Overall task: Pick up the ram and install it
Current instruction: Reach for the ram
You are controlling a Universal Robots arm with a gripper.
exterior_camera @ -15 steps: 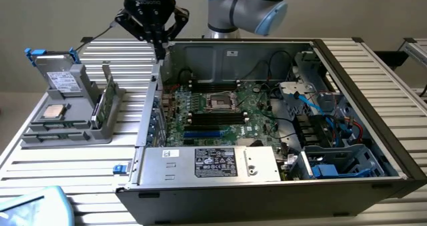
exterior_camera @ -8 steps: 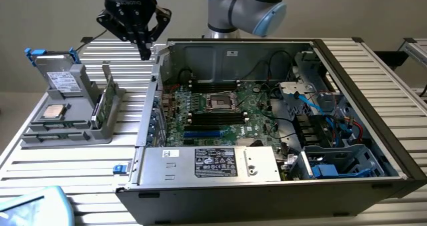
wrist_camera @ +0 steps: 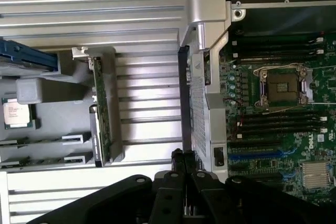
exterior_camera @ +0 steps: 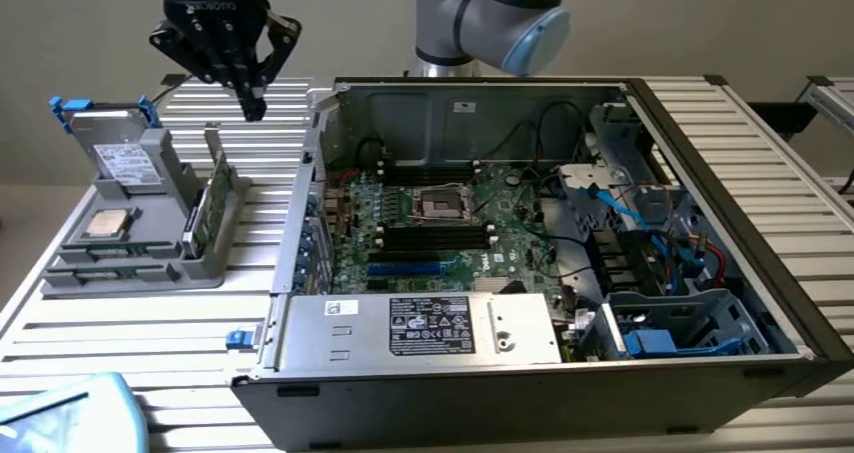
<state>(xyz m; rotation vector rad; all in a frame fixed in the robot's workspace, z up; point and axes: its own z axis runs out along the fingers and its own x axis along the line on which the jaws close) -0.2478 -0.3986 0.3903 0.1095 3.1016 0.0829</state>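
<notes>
The ram (exterior_camera: 211,201) is a thin green stick standing on its edge in a slot of the grey holder (exterior_camera: 160,258), at the exterior view's left. In the wrist view the ram (wrist_camera: 101,109) runs left to right at the holder's bottom end. My gripper (exterior_camera: 251,101) hangs in the air to the right of the ram, toward the computer case, its black fingers pressed together with nothing between them. The wrist view has the shut fingertips of the gripper (wrist_camera: 184,156) over the slatted table between holder and case. Black memory slots (exterior_camera: 434,237) lie on the motherboard (exterior_camera: 514,208) beside the processor socket.
The holder also carries a square silver processor (exterior_camera: 107,223) and a silver drive with blue rails (exterior_camera: 120,148). The open case's metal wall (exterior_camera: 304,213) rises just beside the holder. A power supply (exterior_camera: 420,328) fills the case's near side, cables and drive bays (exterior_camera: 667,273) its right.
</notes>
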